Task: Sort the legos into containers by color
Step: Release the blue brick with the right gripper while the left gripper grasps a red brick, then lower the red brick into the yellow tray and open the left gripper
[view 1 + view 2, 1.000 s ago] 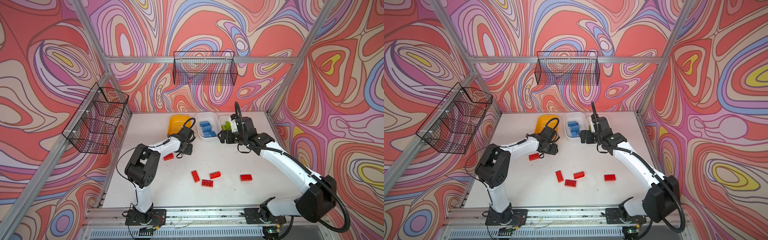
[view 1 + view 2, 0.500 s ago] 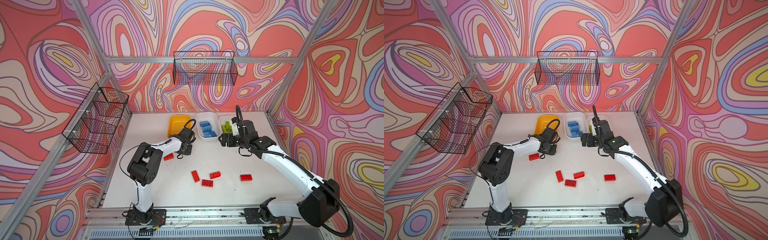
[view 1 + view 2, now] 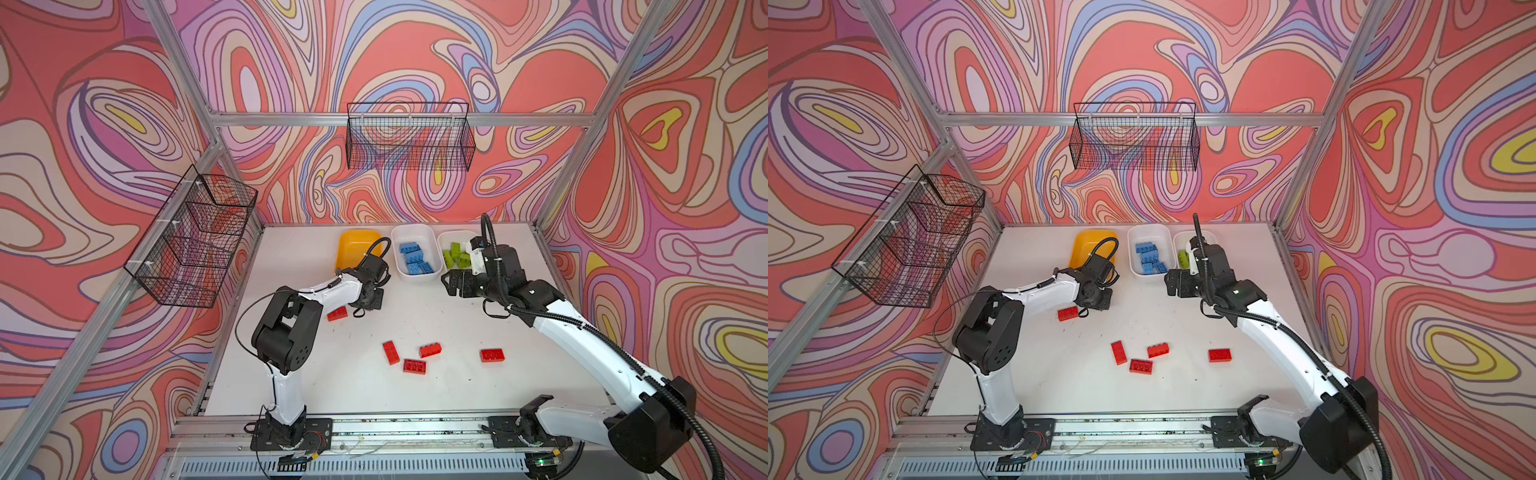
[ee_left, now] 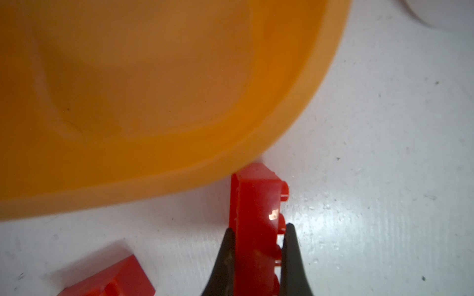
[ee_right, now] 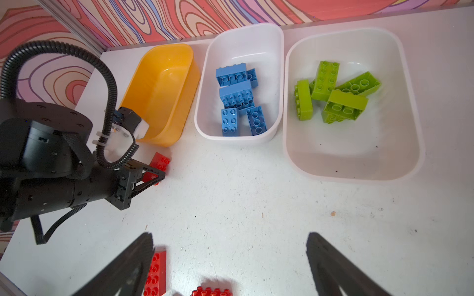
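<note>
I find left gripper (image 4: 259, 228) clamped on red brick (image 4: 256, 194) beside yellow-orange tub (image 4: 320, 64); right gripper (image 5: 230, 235) jaws wide, holding nothing

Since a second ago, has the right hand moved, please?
Yes; the right hand has drawn back from the white tub of green bricks, toward the table's front edge.

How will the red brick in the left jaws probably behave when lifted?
The red brick looks like rigid plastic, so it should stay stiff. Its glossy face may slip. Only one end is pinched, so it might pivot.
</note>
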`<state>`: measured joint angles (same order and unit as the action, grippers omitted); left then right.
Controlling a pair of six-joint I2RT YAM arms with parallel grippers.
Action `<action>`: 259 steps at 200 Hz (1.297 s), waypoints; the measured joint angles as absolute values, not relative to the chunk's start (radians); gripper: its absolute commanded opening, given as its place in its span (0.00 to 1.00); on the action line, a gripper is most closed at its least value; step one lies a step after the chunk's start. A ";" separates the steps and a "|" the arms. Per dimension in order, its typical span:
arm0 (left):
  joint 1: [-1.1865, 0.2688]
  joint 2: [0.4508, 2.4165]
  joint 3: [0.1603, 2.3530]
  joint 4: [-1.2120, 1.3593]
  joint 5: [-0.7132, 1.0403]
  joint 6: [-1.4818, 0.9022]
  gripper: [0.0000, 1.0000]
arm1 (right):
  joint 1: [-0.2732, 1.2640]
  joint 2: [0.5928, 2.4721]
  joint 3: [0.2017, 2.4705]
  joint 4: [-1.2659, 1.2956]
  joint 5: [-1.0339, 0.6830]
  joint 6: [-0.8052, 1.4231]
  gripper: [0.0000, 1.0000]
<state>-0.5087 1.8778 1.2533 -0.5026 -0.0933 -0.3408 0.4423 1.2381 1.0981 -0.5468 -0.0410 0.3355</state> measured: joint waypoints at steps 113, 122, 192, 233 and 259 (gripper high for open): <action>-0.459 1.890 1.612 -0.628 -0.141 -0.358 0.03 | 0.442 1.212 1.098 -0.547 -0.052 0.339 0.98; -0.442 1.929 1.666 -0.636 -0.140 -0.356 0.04 | 0.442 1.212 1.098 -0.547 -0.054 0.339 0.98; -0.331 2.236 1.977 -0.708 -0.127 -0.340 0.28 | 0.442 1.237 1.098 -0.525 -0.056 0.332 0.98; -0.328 2.261 1.986 -0.728 -0.099 -0.351 0.73 | 0.442 1.290 1.099 -0.516 -0.057 0.326 0.98; -0.332 2.246 1.935 -0.703 -0.077 -0.370 0.71 | 0.442 1.302 1.099 -0.514 -0.061 0.326 0.98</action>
